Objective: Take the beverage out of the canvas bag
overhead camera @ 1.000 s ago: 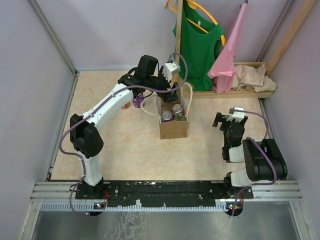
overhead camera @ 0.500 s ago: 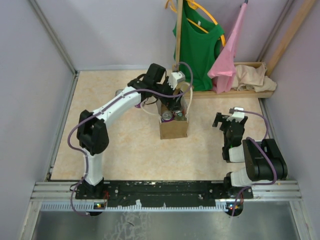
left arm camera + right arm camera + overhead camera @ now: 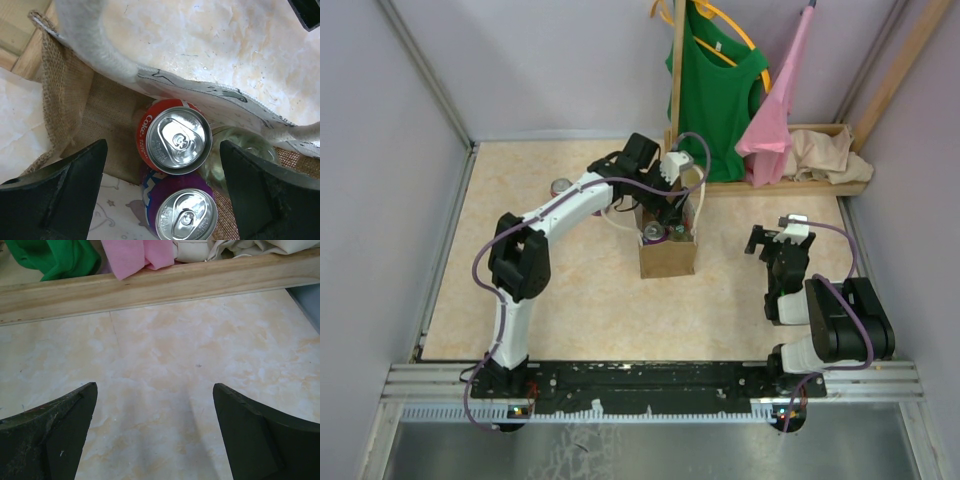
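Left wrist view is showing the left pincer (image 3: 162, 142) gaping wide, framing a shiny-topped red cola can (image 3: 174, 142) standing upright inside the canvas bag (image 3: 107, 125). A purple can (image 3: 186, 216) is pressing it at 6 o'clock, a clear bottle (image 3: 240, 155) at 3; a finger (image 3: 255, 200) may be wedging there, or snagging the white handle (image 3: 100, 50) crossing at 12.

Left arm (image 3: 555, 212): you are viewing white link shells alternating with black joint housings. Purple cable (image 3: 474, 268) is looping along it, base to wrist. Right arm (image 3: 840, 325): same scheme is repeating, bulky black joints, white shell near base, purple cable trailing. White camera block (image 3: 792, 224) is capping wrist. Left fingers (image 3: 60, 195), right fingers (image 3: 50, 440): matte black wedges, right pair showing you light scuffing.
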Motion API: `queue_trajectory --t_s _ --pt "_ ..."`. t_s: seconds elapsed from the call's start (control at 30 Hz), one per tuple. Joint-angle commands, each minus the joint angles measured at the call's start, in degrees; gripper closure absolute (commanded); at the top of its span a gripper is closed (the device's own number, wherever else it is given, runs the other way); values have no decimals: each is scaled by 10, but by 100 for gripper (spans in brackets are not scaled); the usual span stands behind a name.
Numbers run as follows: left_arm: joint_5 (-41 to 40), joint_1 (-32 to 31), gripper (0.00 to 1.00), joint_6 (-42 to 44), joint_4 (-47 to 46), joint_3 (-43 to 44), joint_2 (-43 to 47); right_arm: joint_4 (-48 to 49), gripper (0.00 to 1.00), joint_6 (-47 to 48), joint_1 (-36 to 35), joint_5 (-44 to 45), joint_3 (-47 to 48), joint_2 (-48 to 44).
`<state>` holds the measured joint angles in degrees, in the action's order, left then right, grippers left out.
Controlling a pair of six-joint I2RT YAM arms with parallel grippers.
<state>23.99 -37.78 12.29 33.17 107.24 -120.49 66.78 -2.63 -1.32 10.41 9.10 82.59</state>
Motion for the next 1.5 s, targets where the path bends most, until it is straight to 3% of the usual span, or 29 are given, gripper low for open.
queue_trajectory --t_s 0.0,1.03,1.27,1.37,1.47 --pt "-9 1 1 8 31 30 -11 29 1 -1 1 2 11 0" --pt "9 -5 3 11 13 17 -65 29 1 -1 1 2 12 0" --pt "18 -4 25 7 12 17 -74 29 1 -1 1 2 12 0" --pt "19 -5 42 7 13 17 -75 29 1 -1 1 2 12 0" --pt "15 -5 66 9 17 18 -75 29 1 -1 1 2 12 0"
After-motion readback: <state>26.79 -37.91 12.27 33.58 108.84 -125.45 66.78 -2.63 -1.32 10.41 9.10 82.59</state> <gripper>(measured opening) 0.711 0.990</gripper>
